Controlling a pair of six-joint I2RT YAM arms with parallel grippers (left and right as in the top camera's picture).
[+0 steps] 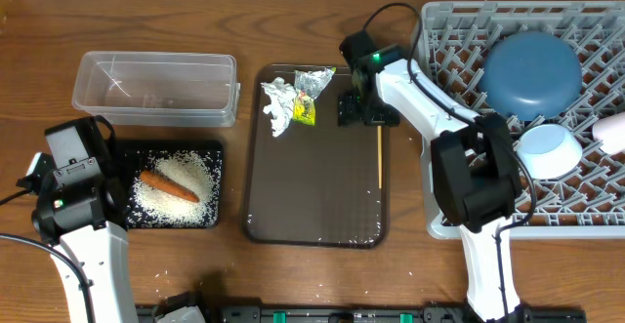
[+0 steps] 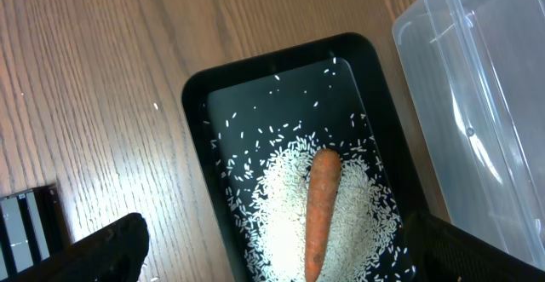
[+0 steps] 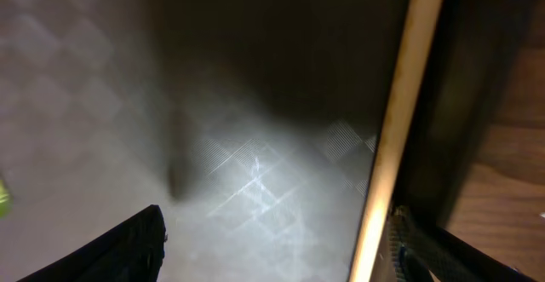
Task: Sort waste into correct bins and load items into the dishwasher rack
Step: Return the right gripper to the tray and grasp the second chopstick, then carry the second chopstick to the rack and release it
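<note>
- The chopstick (image 1: 380, 157) lies by the right edge of the brown tray (image 1: 312, 206), long axis running near-to-far.
- Right end effector (image 3: 272, 248): released, fingers straddling the chopstick's far end.
- Left end effector (image 2: 285, 252): released, above the black tray (image 2: 196, 94).

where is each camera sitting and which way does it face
overhead: fixed above the table, facing straight down on tub, black tray, brown tray and rack; left arm and right arm show.
left wrist: on the left arm, looking down at the carrot on rice in the black tray; left fingers at the bottom corners.
right wrist: on the right arm, close above the brown tray, chopstick at right; right fingers at the bottom corners.
shared: overhead and left wrist both show the carrot; overhead and right wrist the chopstick.
</note>
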